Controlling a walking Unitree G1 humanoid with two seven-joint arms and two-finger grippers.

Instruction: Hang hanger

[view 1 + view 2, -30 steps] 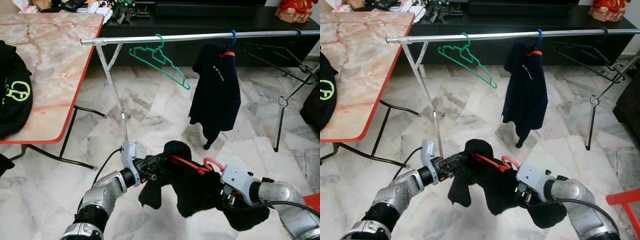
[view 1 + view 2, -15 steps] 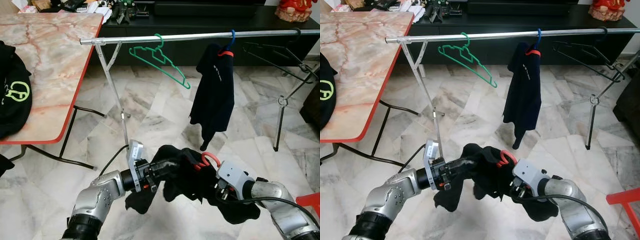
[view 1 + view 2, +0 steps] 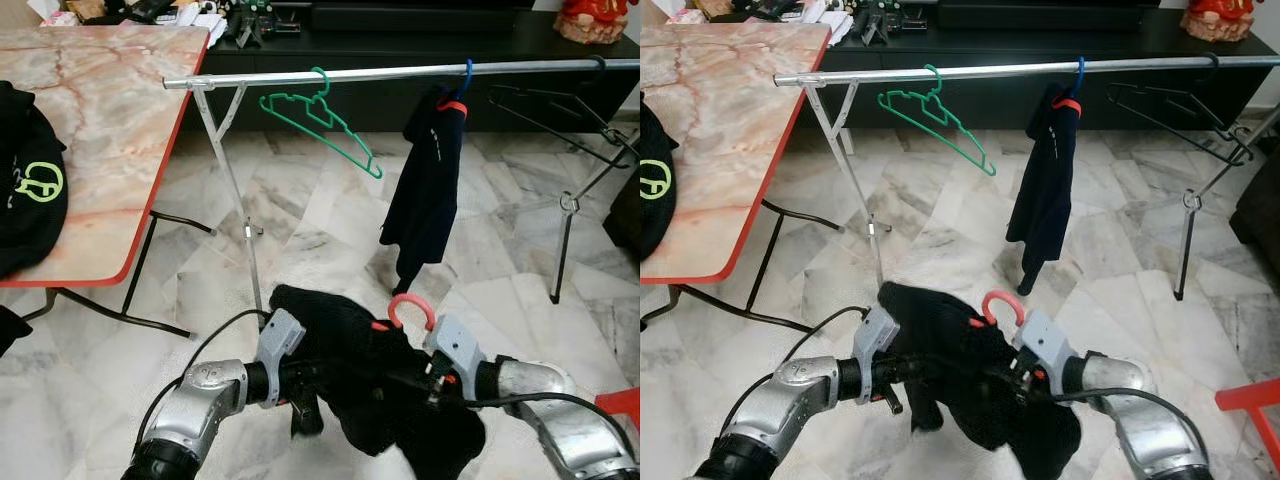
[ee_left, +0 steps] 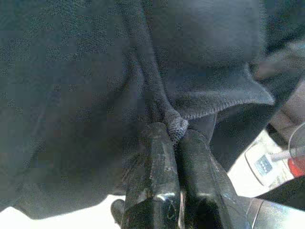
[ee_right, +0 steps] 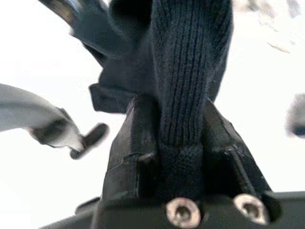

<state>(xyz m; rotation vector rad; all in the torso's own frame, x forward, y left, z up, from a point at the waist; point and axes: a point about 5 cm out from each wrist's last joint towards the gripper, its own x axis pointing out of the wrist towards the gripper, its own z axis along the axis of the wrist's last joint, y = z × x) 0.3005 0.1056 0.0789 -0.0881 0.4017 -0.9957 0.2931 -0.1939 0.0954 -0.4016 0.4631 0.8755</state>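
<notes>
A black garment on a red hanger hangs low in front of me between both grippers. The hanger's red hook sticks up out of the cloth, well below the silver rail. My left gripper is shut on a seam of the black cloth. My right gripper is shut on a ribbed fold of the same garment, right under the hook. In the eye views the cloth covers both sets of fingers.
On the rail hang an empty green hanger, a dark top on a blue hanger and a black hanger. The rail's legs stand ahead. A marble-topped table with black clothing is at left.
Both grippers have drawn closer together and the garment has bunched up between them. The red hook now stands upright. The dark top on the rail has turned edge-on.
</notes>
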